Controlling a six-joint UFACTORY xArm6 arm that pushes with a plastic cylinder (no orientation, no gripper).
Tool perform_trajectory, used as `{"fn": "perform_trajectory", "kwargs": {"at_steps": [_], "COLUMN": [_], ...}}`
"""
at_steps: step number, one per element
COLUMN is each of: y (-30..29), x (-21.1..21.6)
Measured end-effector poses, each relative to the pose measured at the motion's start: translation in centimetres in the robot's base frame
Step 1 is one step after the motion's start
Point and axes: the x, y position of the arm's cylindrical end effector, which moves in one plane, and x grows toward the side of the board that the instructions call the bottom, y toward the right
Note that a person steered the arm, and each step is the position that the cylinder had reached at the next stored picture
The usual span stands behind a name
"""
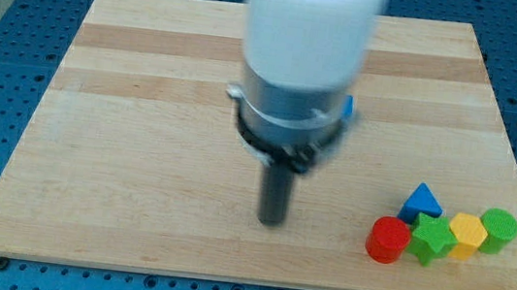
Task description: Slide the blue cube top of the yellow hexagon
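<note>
On the wooden board, my arm's housing hides most of the blue cube; only a sliver shows. Yellow hexagon sits lower right. Cube likely light, rigid, slides easily: push a flat face. My tip, gripperless, touches nothing.

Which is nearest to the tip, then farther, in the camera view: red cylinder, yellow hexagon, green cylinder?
From my tip:
1. Red cylinder, to the view's right.
2. Yellow hexagon, farther right in the cluster.
3. Green cylinder, the rightmost.
</note>
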Motion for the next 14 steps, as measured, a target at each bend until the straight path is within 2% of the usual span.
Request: {"fn": "perform_trajectory", "kwargs": {"at_steps": [1, 2, 3, 4, 7, 9, 11, 14], "y": [-6.0, -6.9, -4.8, -2.4, 9.4, 13.9, 16.4, 17.7], "x": [-6.8, -11.5, -14.2, -14.9, -14.4, -12.6, -11.3, -7.1]}}
